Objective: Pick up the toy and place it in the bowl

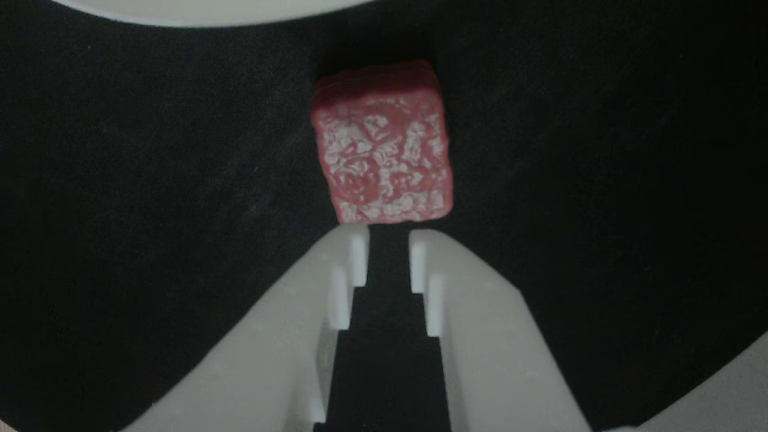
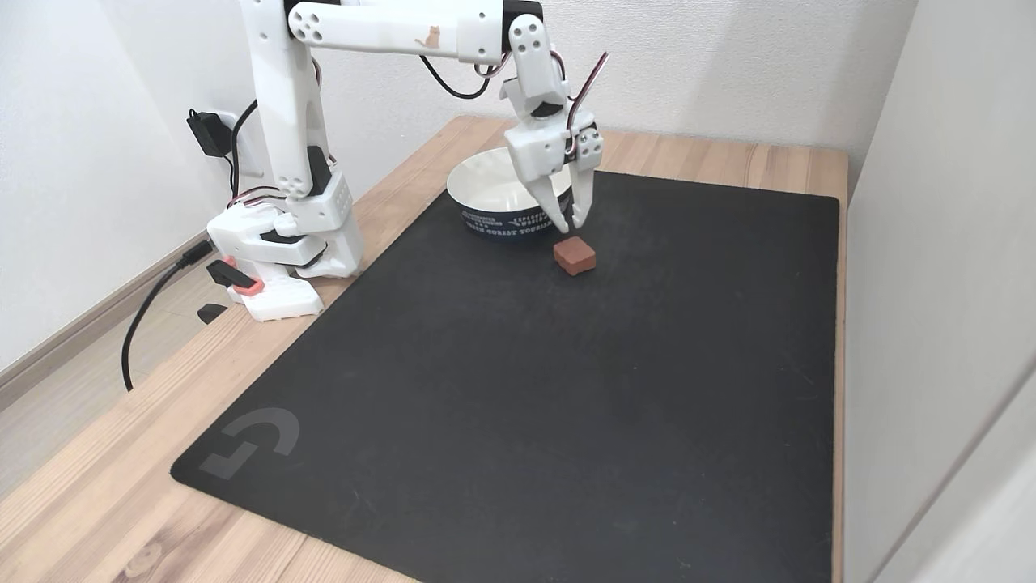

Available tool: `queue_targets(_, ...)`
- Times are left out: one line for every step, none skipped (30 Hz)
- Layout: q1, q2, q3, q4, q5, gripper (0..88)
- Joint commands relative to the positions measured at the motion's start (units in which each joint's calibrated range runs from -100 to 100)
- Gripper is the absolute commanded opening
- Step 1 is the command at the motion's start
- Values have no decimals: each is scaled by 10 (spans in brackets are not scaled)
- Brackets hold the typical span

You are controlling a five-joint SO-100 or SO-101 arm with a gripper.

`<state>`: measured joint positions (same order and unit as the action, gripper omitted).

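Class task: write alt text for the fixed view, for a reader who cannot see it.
A white robot arm's gripper hangs, jaws slightly apart, just above a small dark red cube on a black mat. A white bowl sits close behind the cube.

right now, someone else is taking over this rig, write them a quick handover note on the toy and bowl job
Gripper: jaws nearly closed with a narrow gap, holding nothing, tips just above the toy.
Toy: red cube lying on the black mat, right beside the bowl, not grasped.
Bowl: on the mat behind the toy, nothing seen inside it.
Done: arm brought over the toy.
Left: open the jaws wider, grasp the toy, lift it, drop it into the bowl.
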<state>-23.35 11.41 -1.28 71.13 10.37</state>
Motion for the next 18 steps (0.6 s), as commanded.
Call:
queue_targets(6, -3, -17, -3, 3, 144)
queue_targets(6, -3, -16, -3, 3, 194)
queue_targets(5, -3, -16, -3, 3, 235)
queue_targets(4, -3, -16, -2, 3, 284)
queue_targets(4, -3, -16, -2, 3, 297)
queue_targets(4, -3, -16, -2, 3, 300)
queue_targets(4, -3, -16, -1, 3, 302)
queue_targets(4, -3, -16, 1, 3, 302)
queue_targets(5, -3, -16, 3, 3, 302)
queue_targets(5, -3, -16, 3, 1, 302)
queue_targets(5, -3, -16, 3, 0, 302)
queue_targets(5, -3, -16, 3, -1, 302)
queue_targets(5, -3, -16, 3, -1, 302)
queue_targets(5, -2, -16, 12, -1, 302)
queue_targets(6, -2, -16, 19, -1, 302)
queue_targets(6, -2, -16, 30, -1, 302)
queue_targets(6, -2, -16, 39, -1, 303)
queue_targets(6, 1, -16, 46, -1, 302)
